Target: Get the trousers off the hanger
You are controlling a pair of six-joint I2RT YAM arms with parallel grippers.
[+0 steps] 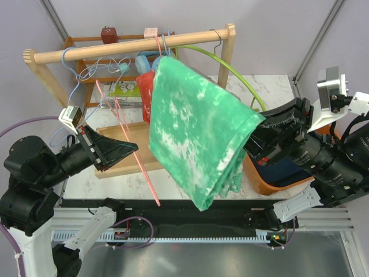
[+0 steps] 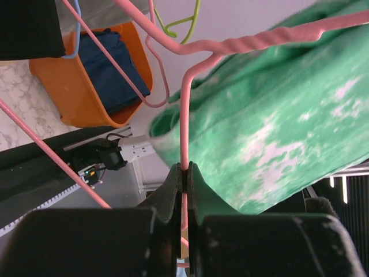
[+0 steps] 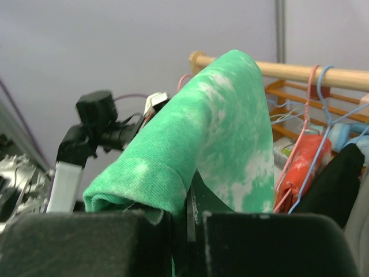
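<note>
text: none legible | brands, numbers: none | green-and-white pack (image 1: 124, 88): perhaps printed, too small and blurred to read

A wooden rack (image 1: 115, 51) and an orange tub (image 1: 260, 176) are set on the white marble table (image 1: 275, 86), and dark blue trousers (image 2: 112, 66) are laid inside the tub.

Left arm (image 1: 34, 167): black, chunky round joints.
Right arm (image 1: 334, 158): black too, ribbed barrel.
Left gripper (image 1: 131, 148): black wedge.
Left wrist camera (image 1: 70, 117): white box.
Right wrist mount (image 1: 331, 86): silver block.
Cable (image 1: 26, 122): purple.
Lower links (image 1: 92, 228): white.
</note>
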